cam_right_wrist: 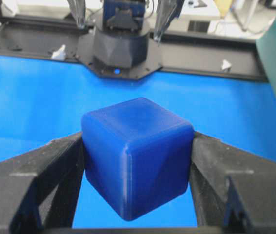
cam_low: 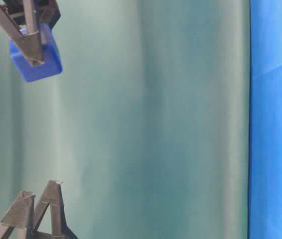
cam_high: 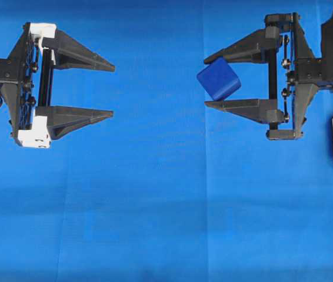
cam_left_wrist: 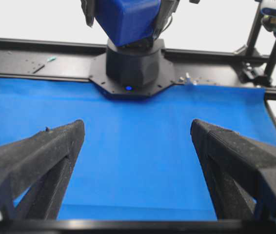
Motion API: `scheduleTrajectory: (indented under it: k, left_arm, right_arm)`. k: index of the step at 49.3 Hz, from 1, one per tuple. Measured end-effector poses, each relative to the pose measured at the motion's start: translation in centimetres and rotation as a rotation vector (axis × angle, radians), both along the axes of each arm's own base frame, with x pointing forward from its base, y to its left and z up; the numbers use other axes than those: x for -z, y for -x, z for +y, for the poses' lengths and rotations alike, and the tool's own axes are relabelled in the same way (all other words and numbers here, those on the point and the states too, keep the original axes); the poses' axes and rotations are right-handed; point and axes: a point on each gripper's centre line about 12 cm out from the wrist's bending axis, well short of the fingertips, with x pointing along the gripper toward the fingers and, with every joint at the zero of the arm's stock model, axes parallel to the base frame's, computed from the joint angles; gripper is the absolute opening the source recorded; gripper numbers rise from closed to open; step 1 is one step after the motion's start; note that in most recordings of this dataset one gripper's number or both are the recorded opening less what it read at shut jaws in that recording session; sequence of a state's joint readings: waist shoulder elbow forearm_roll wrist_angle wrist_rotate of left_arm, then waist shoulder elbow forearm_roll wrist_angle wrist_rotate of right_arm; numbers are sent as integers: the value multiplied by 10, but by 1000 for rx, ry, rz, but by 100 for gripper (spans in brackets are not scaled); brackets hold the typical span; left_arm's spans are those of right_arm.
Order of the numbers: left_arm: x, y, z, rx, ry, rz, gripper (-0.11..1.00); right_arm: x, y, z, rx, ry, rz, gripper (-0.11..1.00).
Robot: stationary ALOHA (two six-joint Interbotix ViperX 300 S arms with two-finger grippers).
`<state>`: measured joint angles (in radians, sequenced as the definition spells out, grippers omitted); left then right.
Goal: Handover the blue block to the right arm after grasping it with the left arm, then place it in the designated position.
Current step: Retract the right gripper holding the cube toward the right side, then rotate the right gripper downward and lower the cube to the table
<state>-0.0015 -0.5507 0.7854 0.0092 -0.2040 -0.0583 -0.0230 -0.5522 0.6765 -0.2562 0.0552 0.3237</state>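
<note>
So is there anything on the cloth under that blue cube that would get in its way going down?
Nothing visible. The blue block is held in the right gripper, and the blue cloth is bare. The left gripper is open, well off to the side.

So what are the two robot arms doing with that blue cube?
The right arm's all-black gripper is holding the blue block between its fingers, lifted above the blue cloth. The left arm's gripper, the one with white pieces, is open and empty, apart from the block. So the handover looks done, and the block is not yet set down.
</note>
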Motion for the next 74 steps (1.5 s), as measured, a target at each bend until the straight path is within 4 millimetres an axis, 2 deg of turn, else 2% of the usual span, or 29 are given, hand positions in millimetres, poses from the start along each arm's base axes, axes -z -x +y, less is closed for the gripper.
scheduleTrajectory:
  k: [29, 74]
  left_arm:
    - [0, 0, 0, -1, -2, 0, 93]
    - [0, 0, 0, 0, 0, 2, 93]
  right_arm:
    - [32, 11, 8, 46, -73, 279, 53]
    - [32, 11, 9, 47, -72, 291, 53]
